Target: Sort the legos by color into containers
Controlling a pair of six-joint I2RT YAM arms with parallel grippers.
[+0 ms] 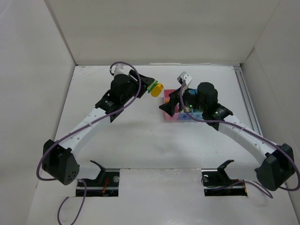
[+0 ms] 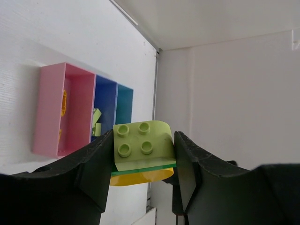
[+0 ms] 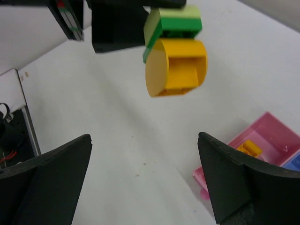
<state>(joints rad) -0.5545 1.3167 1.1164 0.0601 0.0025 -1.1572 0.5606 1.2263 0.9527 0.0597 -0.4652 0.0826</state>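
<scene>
My left gripper [image 1: 149, 87] is shut on a stack of joined legos [image 2: 143, 151]: a pale yellow-green brick on top, a thin dark green plate, and a yellow rounded brick [image 1: 156, 89] below. It holds the stack in the air left of the containers [image 1: 172, 108]. The stack shows in the right wrist view [image 3: 174, 51]. The pink bin [image 2: 63, 110] holds an orange brick [image 2: 63, 102]; the blue-purple bin [image 2: 105, 108] holds a pale green brick [image 2: 96, 118]; the light blue bin [image 2: 124, 104] is beside it. My right gripper [image 3: 145, 171] is open and empty over the table by the pink bin [image 3: 262, 140].
White walls enclose the table on the left, back and right. A rail [image 1: 246, 96] runs along the right edge. The right arm [image 1: 206, 101] covers most of the bins in the top view.
</scene>
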